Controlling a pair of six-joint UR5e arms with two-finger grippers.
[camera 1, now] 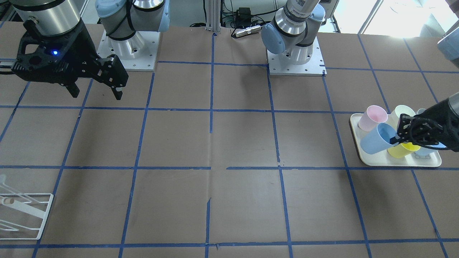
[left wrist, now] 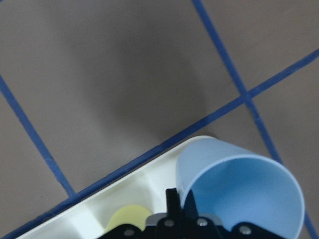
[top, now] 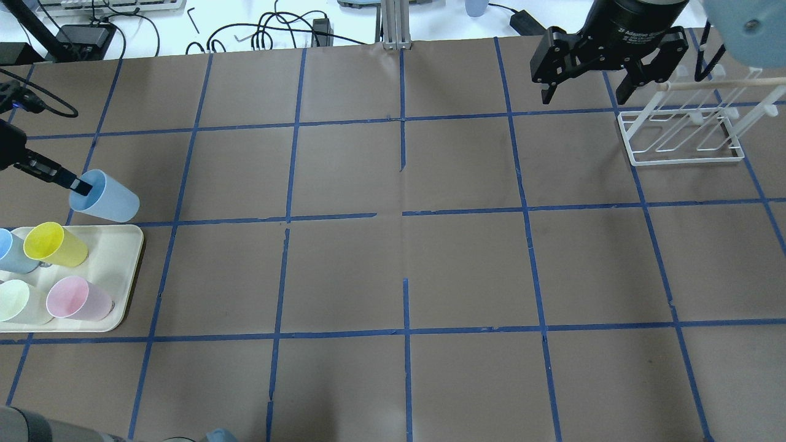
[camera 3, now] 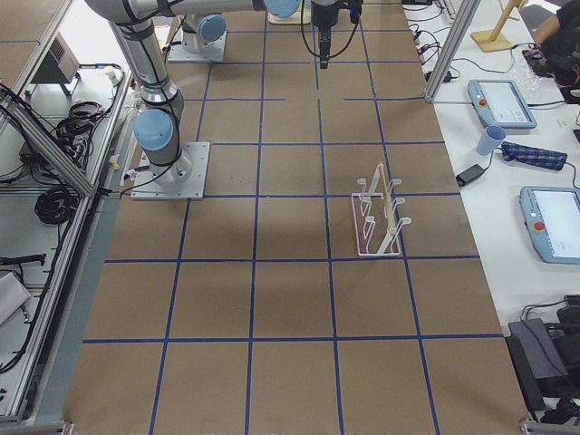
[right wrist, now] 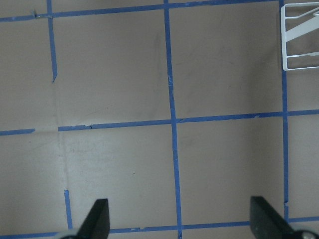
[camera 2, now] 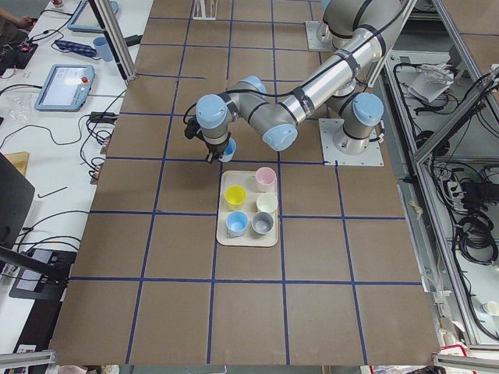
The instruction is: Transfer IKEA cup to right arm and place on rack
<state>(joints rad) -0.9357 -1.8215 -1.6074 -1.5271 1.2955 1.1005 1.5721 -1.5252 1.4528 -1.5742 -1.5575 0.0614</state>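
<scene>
My left gripper (top: 77, 184) is shut on the rim of the light-blue IKEA cup (top: 109, 197), one finger inside the mouth. It holds the cup tilted on its side, lifted just beyond the cream tray (top: 120, 258). The cup also shows in the front view (camera 1: 374, 139) and in the left wrist view (left wrist: 239, 189). My right gripper (top: 583, 97) is open and empty, hovering at the far right beside the white wire rack (top: 681, 141). The rack's corner shows in the right wrist view (right wrist: 299, 40).
The tray holds a yellow cup (top: 55, 244), a pink cup (top: 78, 298), a second light-blue cup (top: 9, 253) and a pale cup (top: 15, 301). The brown table (top: 399, 270) is marked with blue tape lines. Cables lie along the far edge.
</scene>
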